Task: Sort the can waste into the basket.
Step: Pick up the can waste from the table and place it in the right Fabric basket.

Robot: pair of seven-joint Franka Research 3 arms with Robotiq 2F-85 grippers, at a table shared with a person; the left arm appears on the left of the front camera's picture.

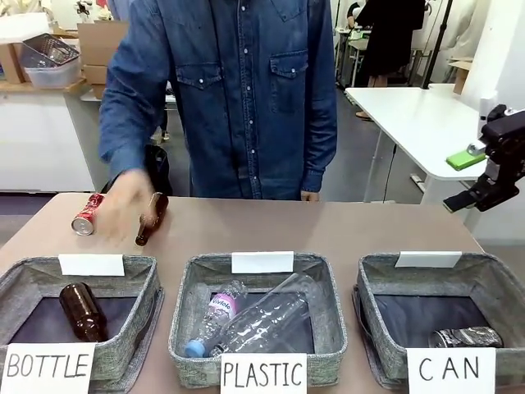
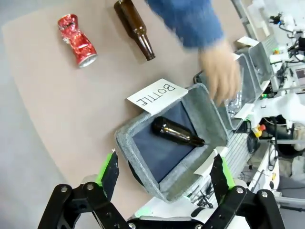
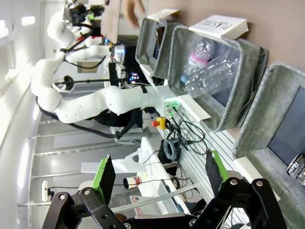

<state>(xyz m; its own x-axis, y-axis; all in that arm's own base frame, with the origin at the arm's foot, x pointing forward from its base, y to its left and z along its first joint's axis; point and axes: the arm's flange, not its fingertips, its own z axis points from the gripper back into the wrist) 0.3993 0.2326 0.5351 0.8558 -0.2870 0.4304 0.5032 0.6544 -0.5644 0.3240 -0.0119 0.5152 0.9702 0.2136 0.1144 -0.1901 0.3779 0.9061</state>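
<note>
Red can [image 1: 86, 215] — person's hand [image 1: 123, 207] hangs just beside it.

A brown glass bottle [image 1: 82, 312] is lying inside the grey basket labelled BOTTLE [image 1: 148, 283]. A second brown bottle [image 1: 152, 219] is lying on the brown table [image 1: 328, 226] beyond it. Two clear plastic bottles are resting together in the middle basket labelled PLASTIC [image 1: 332, 312]: a large one [image 1: 271, 316] and a small one with a pink label [image 1: 215, 316]. A person in a denim shirt [image 1: 246, 98] is standing at the far side.
</note>
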